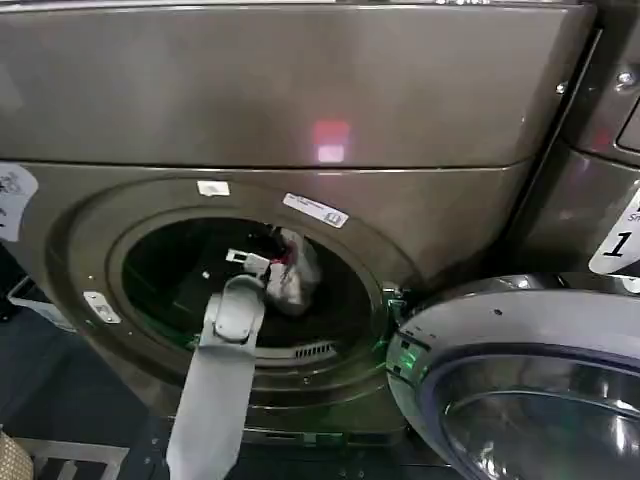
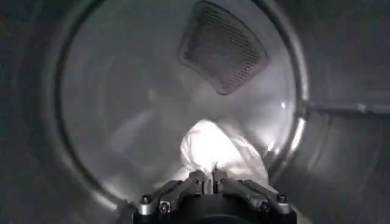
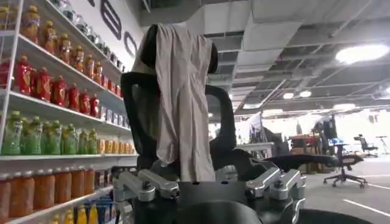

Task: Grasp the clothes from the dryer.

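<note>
A bronze-grey dryer [image 1: 300, 100] fills the head view, its round opening at centre and its glass door [image 1: 520, 390] swung open at lower right. The left gripper [image 1: 268, 268] reaches into the drum, claw clamped on the clothes [image 1: 292, 268], a small white bundle. The grasp looks made; next comes drawing the bundle out through the opening. The right gripper [image 3: 210, 185] is parked away, jaws apart.

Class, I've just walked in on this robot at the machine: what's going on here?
The robot's left arm reaches through the open porthole of the dryer. Its left gripper has its jaws shut on the clothes, a pale bundle held inside the drum. The door hangs open to the right. The right gripper is away from the dryer, facing a chair.
</note>
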Action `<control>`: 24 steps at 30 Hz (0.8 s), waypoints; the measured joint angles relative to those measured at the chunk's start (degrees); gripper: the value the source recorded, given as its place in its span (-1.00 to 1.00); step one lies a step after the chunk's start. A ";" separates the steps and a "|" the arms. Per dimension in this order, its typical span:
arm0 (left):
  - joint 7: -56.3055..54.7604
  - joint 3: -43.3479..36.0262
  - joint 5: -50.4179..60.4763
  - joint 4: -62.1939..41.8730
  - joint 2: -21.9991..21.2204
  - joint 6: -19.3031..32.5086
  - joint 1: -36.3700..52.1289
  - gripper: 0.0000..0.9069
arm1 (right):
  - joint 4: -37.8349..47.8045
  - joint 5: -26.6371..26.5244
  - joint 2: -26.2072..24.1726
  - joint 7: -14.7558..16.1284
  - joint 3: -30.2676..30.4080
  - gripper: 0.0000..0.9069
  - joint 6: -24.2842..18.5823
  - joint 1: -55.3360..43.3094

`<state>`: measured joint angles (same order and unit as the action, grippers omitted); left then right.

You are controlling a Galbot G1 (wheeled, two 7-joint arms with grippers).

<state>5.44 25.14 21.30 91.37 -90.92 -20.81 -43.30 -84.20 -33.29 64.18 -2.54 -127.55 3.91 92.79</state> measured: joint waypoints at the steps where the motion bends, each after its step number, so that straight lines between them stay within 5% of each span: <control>1: -1.55 -0.28 -1.29 0.56 -0.28 -0.26 -0.44 -1.00 | -0.02 0.03 0.00 -0.02 0.08 1.00 -0.05 0.00; 24: -11.55 -0.64 -10.39 2.90 -1.09 -4.14 -1.20 -1.00 | -2.91 1.10 0.26 -0.62 -0.02 1.00 2.94 -1.10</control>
<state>-6.12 24.50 10.91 94.27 -92.01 -24.95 -44.50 -87.11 -32.18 64.44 -3.16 -127.57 6.85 91.69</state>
